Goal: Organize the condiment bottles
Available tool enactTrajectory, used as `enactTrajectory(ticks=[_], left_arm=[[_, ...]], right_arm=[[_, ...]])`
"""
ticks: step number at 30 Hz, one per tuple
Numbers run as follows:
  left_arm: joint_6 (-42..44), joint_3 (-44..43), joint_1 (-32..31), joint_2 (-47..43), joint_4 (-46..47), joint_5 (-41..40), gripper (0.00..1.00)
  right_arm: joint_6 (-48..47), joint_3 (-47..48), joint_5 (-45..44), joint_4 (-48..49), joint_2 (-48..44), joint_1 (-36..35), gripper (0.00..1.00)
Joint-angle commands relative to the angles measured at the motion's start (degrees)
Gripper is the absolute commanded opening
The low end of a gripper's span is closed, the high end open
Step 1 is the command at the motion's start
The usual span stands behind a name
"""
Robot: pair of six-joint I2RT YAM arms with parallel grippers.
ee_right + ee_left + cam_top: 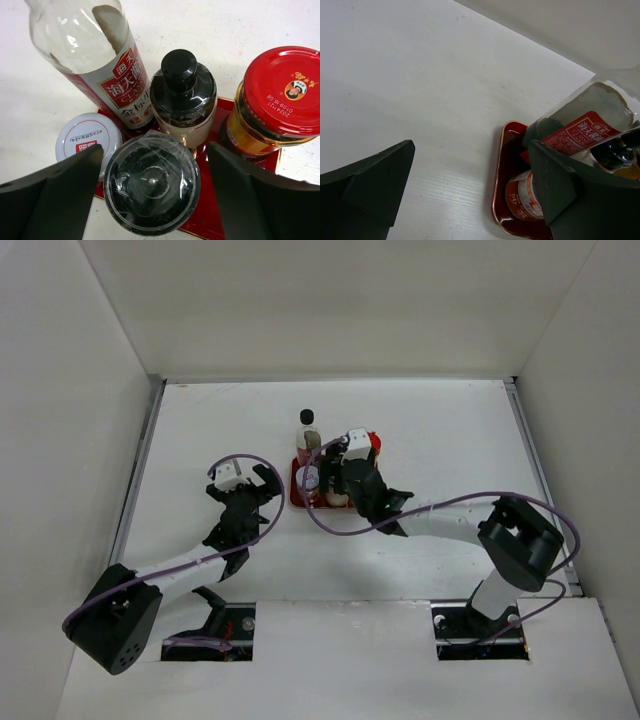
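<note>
Condiment bottles all sit bunched on the red tray. Right gripper hangs wide open above it, fingers either side of the shaker. White-lidded jar, tall clear bottle, dark bottle and red-capped jar crowd around. Left gripper is open too, empty, just left of the tray.

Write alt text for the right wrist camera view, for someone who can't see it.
The open right gripper straddles a shaker at the front of a red tray packed with five bottles. Behind it stand a tall clear bottle, a dark bottle and a red-capped jar, with a white-lidded jar at left.
</note>
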State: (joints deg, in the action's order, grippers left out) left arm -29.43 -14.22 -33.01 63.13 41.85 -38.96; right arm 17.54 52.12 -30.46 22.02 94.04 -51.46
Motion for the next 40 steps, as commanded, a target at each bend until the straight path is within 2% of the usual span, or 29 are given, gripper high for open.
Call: enactTrajectory(ticks=[1,6,10,14,19,24,30,40], left_arm=[[-0.6,-0.7,0.5,-0.2,2.6,-1.6,1.00],[-0.6,-0.7,0.6,-0.5,3.0,-1.2,1.00],[-3.7,0.8,1.4,-4.6,3.0,-0.8,1.00],[-5.5,0.3,3.6,-6.4,-0.2,0.3,1.00],[-8.4,-3.8,6.4,-3.8,-9.4,2.4,1.00],[-14.2,-9.6,7.7,-3.0,-21.3,9.8,1.00],[-14.3,-13.9,8.5,-5.6,-33.7,10.6,1.00],[-14.1,-14.8,8.5,-6.9,-37.1,10.7,1.00]], right_arm=[[-0.4,1.1,-0.5,3.7,-4.4,-0.4,0.99],[-0.8,-2.8,-2.5,3.7,-12.4,-0.5,1.00],[0.8,-10.7,-10.0,5.1,-21.8,2.5,1.00],[6.9,-21.9,-15.2,8.2,-30.3,6.3,1.00],[16.9,-30.4,-15.2,5.8,-37.3,10.5,1.00],[21.8,-34.2,-14.0,4.9,-39.0,12.8,1.00],[24.3,-33.8,-11.2,5.7,-34.5,13.6,1.00],[23.9,-33.3,-9.8,6.1,-33.5,13.5,1.00]])
